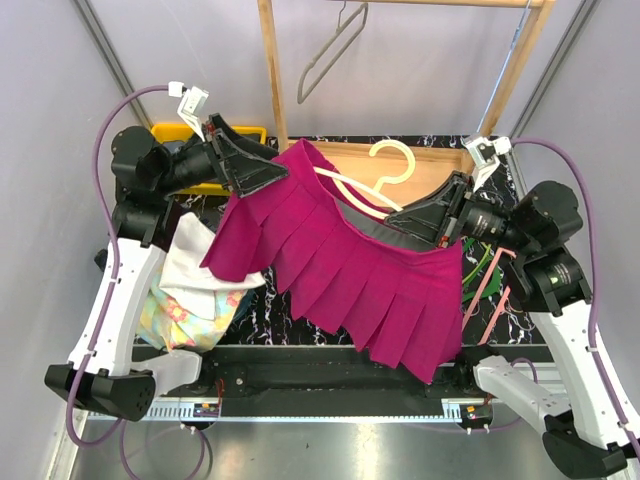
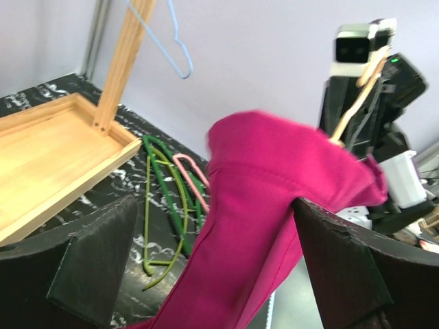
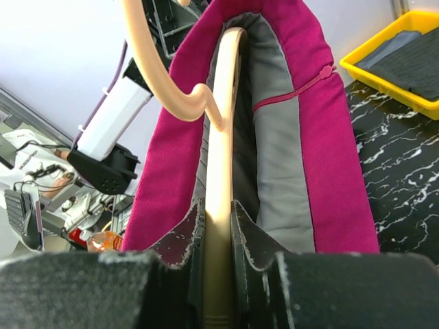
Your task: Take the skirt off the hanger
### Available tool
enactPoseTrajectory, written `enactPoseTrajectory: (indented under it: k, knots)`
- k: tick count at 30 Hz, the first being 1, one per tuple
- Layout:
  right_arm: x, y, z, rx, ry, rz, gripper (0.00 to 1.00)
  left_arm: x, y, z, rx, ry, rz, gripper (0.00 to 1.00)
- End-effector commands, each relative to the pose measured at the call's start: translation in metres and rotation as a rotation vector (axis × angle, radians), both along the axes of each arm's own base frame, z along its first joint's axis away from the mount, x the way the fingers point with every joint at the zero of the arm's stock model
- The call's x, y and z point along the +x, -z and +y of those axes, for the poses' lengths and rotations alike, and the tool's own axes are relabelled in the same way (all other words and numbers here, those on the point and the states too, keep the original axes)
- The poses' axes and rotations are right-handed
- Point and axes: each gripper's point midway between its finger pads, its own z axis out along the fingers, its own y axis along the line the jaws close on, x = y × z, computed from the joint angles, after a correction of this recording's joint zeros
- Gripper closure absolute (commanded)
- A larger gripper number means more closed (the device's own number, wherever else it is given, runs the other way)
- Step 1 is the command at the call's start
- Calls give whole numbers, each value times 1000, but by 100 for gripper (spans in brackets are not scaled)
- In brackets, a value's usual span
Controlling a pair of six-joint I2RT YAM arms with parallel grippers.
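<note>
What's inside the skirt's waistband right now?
The cream hanger runs inside the skirt, pinched by the right end effector, with grey lining and the zipper beside it. The hanger's far end is covered by fabric.

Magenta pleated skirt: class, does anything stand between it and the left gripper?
Nothing visible does. The left gripper, jaws open, straddles the magenta pleated skirt at its edge. The right gripper clamps the cream plastic hanger inside the waistband.

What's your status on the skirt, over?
Right gripper shut on hanger. Left gripper open, skirt between its fingers. Skirt on hanger, off the table. Clothes pile underneath, left side.
</note>
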Motion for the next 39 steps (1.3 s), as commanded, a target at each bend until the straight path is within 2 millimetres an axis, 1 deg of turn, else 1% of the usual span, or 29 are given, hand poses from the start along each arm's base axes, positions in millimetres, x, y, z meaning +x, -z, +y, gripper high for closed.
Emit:
enactPoseTrajectory:
  k: [1,3,4,5,7,9,12,14,15,16,17,18,20,22,23,24,25,26,27,28,29,30,32,33,36,39]
  knots:
    - [-10,-25,10,59,-51,-100,100,-29,-37,0,-62,59,-95,1]
    - [-10,-24,15,56,-59,-101,100,-33,-35,0,-64,70,-84,1]
    - [-5,-22,17,52,-54,-93,100,-34,-35,0,-65,75,-87,1]
    - [-6,-21,21,48,-65,-94,100,-35,-35,0,-66,77,-85,1]
    - [-2,-19,25,43,-61,-86,100,-36,-34,0,-66,85,-84,7]
    - [-3,-19,30,40,-70,-90,100,-37,-34,0,-63,92,-85,11]
    - [-1,-22,31,36,-57,-105,100,-41,-30,-1,-53,113,-82,12]
    - [0,-21,30,22,-46,-115,100,-47,-27,0,-44,123,-92,12]
    - [-2,-26,28,22,-41,-130,100,-47,-23,1,-23,114,-102,10]
    - [-2,-27,27,14,-32,-144,100,-47,-20,2,-8,109,-108,5]
    - [-3,-27,26,6,-30,-138,100,-51,-23,4,7,97,-127,4]
    - [-5,-32,24,10,-26,-151,100,-51,-15,5,37,91,-123,4]
    - [-8,-34,21,7,-20,-158,100,-51,-10,9,54,86,-125,7]
    - [-11,-39,19,14,-19,-164,100,-47,-9,13,46,90,-100,13]
    - [-13,-40,19,16,-21,-165,100,-48,-6,12,39,111,-83,18]
    - [-13,-39,18,17,-18,-164,100,-49,-12,12,17,119,-83,21]
    - [-13,-39,18,18,-19,-158,100,-47,-11,11,10,124,-70,24]
    - [-13,-38,19,17,-19,-154,100,-46,-14,11,1,127,-71,33]
    - [-12,-36,19,16,-18,-148,100,-46,-19,10,-13,130,-75,39]
    - [-12,-35,19,18,-19,-142,100,-45,-19,10,-17,133,-71,46]
    - [-12,-35,19,20,-19,-144,100,-46,-23,10,-19,135,-77,59]
    - [-12,-34,19,22,-16,-140,100,-45,-23,10,-18,135,-76,66]
    - [-10,-30,19,19,-12,-129,100,-46,-25,10,-17,136,-82,76]
    - [-11,-29,19,19,-12,-132,100,-47,-25,10,-17,138,-80,85]
    - [-9,-29,20,23,-10,-130,100,-49,-23,10,-16,144,-74,97]
    - [-6,-32,23,30,-18,-134,100,-49,-21,10,-15,144,-67,97]
